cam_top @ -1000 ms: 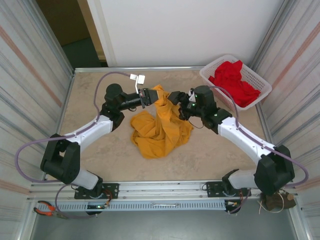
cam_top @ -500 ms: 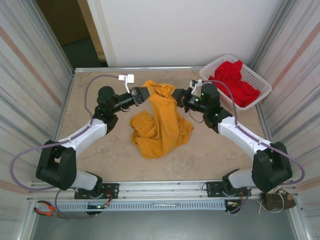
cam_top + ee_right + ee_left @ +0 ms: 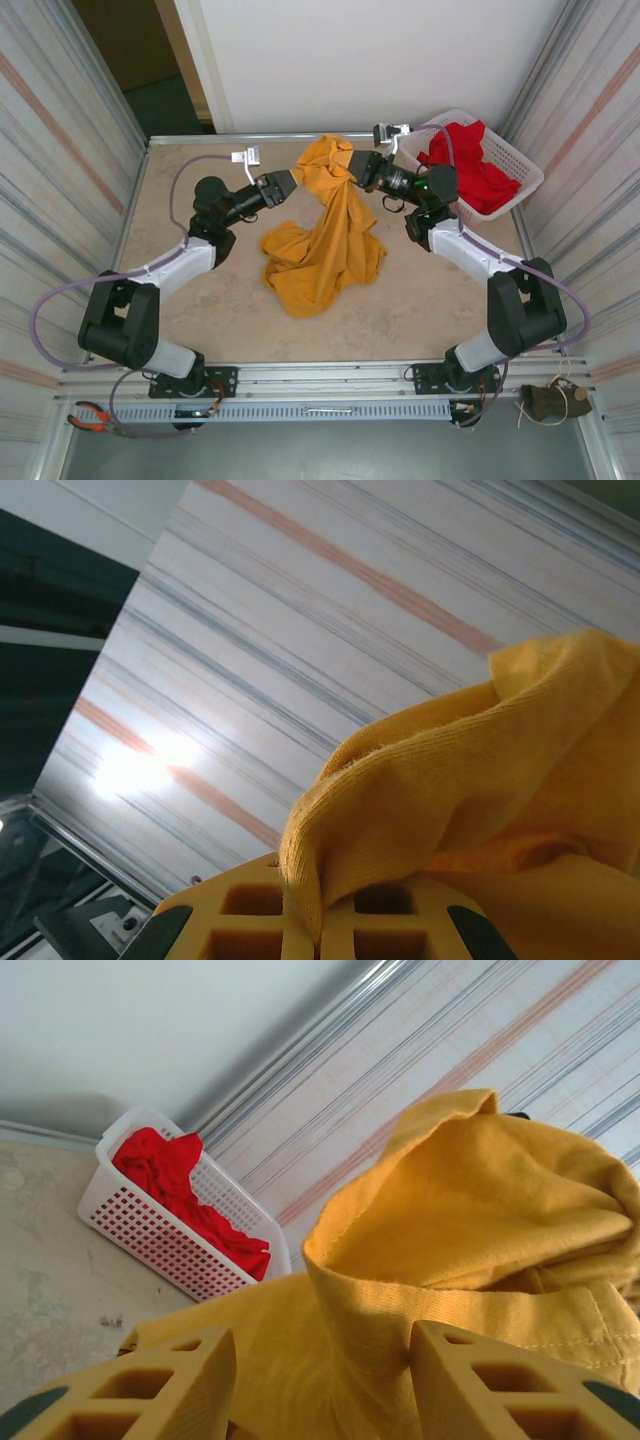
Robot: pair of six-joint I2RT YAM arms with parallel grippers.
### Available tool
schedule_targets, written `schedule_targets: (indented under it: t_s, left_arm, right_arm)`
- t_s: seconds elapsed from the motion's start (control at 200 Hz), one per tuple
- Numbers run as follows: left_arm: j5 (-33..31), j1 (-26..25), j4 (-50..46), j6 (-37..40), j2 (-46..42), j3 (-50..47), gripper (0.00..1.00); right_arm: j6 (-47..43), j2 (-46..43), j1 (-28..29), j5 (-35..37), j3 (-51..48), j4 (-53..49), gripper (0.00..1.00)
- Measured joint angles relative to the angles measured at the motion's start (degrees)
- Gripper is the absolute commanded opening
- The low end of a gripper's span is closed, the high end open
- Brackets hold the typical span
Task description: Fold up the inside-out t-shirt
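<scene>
Inside-out t-shirt (image 3: 325, 245) hangs from my right gripper (image 3: 357, 170), jaws clamped on a bunched edge above the far middle of the table (image 3: 440, 300), its length draping from there toward me onto the surface. My left gripper (image 3: 287, 184) sits just left of that raised bunch, jaws parted around fabric but pinching nothing; I judge the next grasp lies to its right

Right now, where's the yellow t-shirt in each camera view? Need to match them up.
Top external: t-shirt mid-table, its top held up by the right gripper.
Left wrist: t-shirt centre to right, just past the open left gripper.
Right wrist: t-shirt lower right, its edge pinched in the right gripper.
Shared landmark: striped wall panelling.
</scene>
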Motion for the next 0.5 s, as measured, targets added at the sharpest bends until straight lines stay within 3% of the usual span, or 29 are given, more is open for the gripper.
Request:
schedule_targets:
  t_s: [0.266, 0.501]
  left_arm:
    - [-2.8, -0.2, -17.5, 12.3, -13.2, 3.0, 0.59]
    - [-1.2, -3.5, -25.5, 19.8, -11.5, 11.7, 0.60]
  right_arm:
    - [2.5, 1.1, -1.8, -2.8, -1.6, 5.4, 0.00]
    - [3.4, 1.4, -1.8, -4.1, -2.0, 6.9, 0.00]
